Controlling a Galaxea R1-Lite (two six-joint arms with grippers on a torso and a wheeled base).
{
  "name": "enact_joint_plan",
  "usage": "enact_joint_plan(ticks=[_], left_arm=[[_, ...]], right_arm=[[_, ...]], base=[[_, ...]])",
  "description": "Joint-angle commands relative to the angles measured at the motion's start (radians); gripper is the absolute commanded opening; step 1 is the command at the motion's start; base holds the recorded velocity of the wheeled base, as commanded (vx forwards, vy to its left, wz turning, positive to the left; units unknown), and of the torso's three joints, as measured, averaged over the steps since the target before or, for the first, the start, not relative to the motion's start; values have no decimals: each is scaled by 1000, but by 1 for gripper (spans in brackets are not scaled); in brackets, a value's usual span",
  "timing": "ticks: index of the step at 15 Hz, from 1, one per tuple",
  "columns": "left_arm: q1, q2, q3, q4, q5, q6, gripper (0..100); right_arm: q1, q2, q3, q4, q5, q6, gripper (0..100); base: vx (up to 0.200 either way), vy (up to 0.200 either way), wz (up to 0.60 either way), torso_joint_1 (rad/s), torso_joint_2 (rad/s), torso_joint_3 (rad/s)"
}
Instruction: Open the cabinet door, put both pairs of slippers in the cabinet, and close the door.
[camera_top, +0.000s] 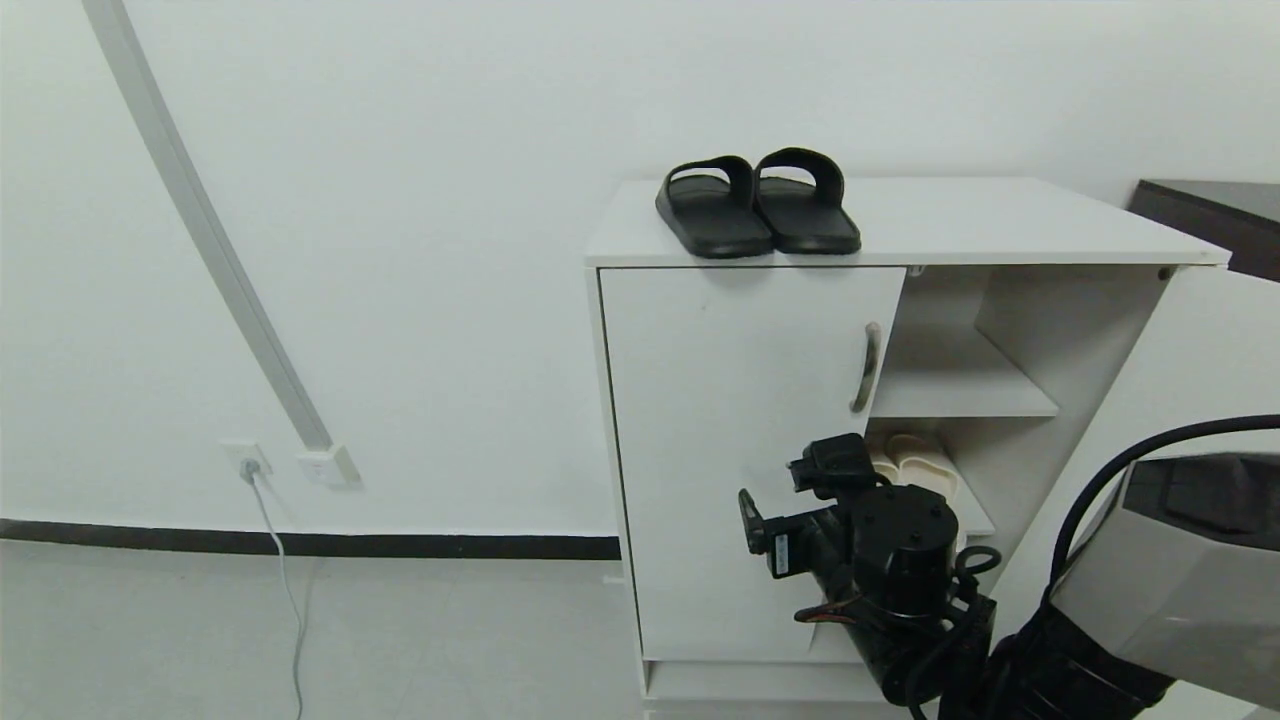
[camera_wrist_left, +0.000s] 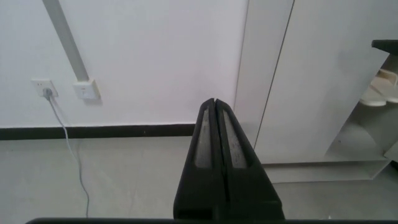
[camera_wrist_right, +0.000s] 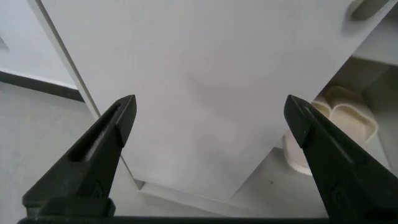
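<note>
A pair of black slippers (camera_top: 757, 205) sits on top of the white cabinet (camera_top: 950, 225). A cream pair (camera_top: 915, 462) lies on the lower shelf inside. The cabinet's right door (camera_top: 1190, 360) stands swung open, while its left door (camera_top: 740, 450) with the metal handle (camera_top: 866, 368) is closed. My right arm (camera_top: 890, 545) is low in front of the closed door. Its gripper (camera_wrist_right: 208, 109) is open and empty, facing that door, with the cream slippers (camera_wrist_right: 339, 121) off to one side. My left gripper (camera_wrist_left: 214, 102) is shut on nothing, low beside the cabinet (camera_wrist_left: 298, 81).
A wall socket (camera_top: 245, 460) with a white cable hanging to the floor and a junction box (camera_top: 328, 466) under a slanted conduit are left of the cabinet. A dark piece of furniture (camera_top: 1210, 215) stands at the far right. An upper shelf (camera_top: 960, 400) is bare.
</note>
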Motion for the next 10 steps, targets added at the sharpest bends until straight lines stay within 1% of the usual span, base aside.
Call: enact_joint_plan(ticks=[1,6,10], left_arm=[[1,2,0,-1,0,-1,0],[1,2,0,1,0,-1,0],[1,2,0,1,0,1,0]], right_arm=[[0,-3,5,-1,0,-2,100],[0,-18,21,-17,0,-5,100],[0,-18,26,-34,0,-17,100]], base=[[0,0,0,129,-452,-344],[0,0,0,153,-470,-324],[0,0,0,183,-499,-323]])
